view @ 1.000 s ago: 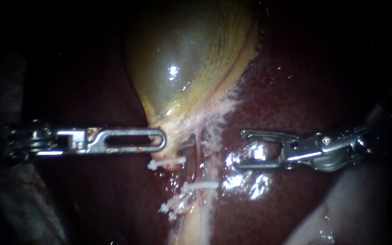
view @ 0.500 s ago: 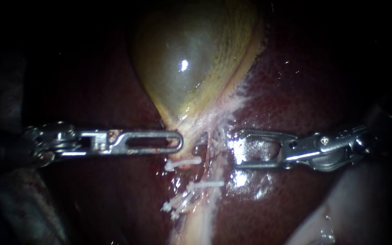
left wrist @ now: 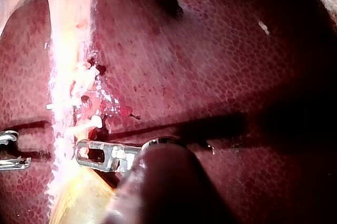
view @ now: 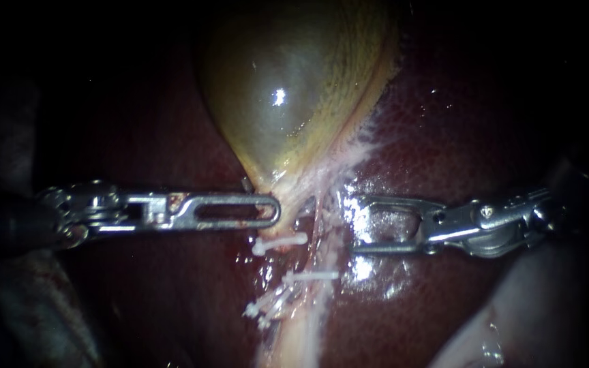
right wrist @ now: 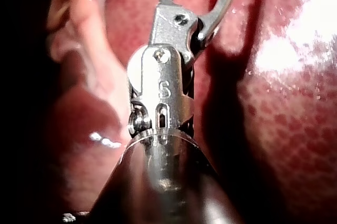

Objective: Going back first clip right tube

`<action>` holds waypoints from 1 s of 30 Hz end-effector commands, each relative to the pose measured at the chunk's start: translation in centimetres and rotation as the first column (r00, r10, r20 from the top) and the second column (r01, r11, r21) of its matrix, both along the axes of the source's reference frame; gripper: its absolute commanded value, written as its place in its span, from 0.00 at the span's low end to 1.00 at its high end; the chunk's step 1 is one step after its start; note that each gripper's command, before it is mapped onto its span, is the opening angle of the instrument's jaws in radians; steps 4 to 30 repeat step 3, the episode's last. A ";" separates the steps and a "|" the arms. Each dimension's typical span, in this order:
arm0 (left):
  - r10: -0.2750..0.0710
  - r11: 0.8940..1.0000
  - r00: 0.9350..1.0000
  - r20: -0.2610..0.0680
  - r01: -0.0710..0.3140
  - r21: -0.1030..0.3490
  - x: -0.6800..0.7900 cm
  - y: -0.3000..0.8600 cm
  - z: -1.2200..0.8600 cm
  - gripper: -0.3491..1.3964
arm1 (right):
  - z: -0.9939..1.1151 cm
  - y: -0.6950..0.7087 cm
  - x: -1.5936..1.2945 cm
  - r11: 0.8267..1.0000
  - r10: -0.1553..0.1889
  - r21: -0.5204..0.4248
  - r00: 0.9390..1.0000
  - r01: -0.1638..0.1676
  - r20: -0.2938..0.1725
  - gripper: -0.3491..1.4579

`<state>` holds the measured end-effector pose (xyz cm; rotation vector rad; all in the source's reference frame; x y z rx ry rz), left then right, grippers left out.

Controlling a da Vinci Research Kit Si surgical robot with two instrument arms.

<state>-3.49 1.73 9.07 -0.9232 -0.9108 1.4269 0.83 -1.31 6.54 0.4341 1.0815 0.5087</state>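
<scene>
Where the glossy yellow-green gallbladder (view: pixel 288 102) narrows to its neck, pinched by the closed slotted steel left instrument (view: pixel 274 210). Next, slim white clip (view: pixel 310 277) crosswise on the pale right tube (view: pixel 322 249), long axis left-to-right. Then steel right instrument (view: pixel 352 225), jaws spread, clip apart below-left of them, over dark red liver (view: pixel 444 136).

Left instrument (view: pixel 275 210) — slotted silver steel, dark shaft

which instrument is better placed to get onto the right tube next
Right. The right instrument has open jaws facing the right tube, close beside it; the left instrument sits at the gallbladder neck.
</scene>
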 end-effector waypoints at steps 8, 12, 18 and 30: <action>0.000 1.000 1.000 0.001 0.000 0.000 -0.01 0.01 0.01 0.00 | 0.00 0.00 0.00 1.000 0.000 0.000 1.000 0.000 0.000 0.47; 0.000 1.000 1.000 0.001 0.000 0.000 -0.01 0.01 0.01 0.00 | 0.00 0.00 0.00 1.000 0.000 0.000 1.000 0.000 0.000 0.47; 0.000 1.000 1.000 0.001 0.000 0.000 -0.01 0.01 0.01 0.00 | 0.00 0.00 0.00 1.000 0.000 0.000 1.000 0.000 0.000 0.47; 0.000 1.000 1.000 0.001 0.000 0.000 -0.01 0.01 0.01 0.00 | 0.00 0.00 0.00 1.000 0.000 0.000 1.000 0.000 0.000 0.47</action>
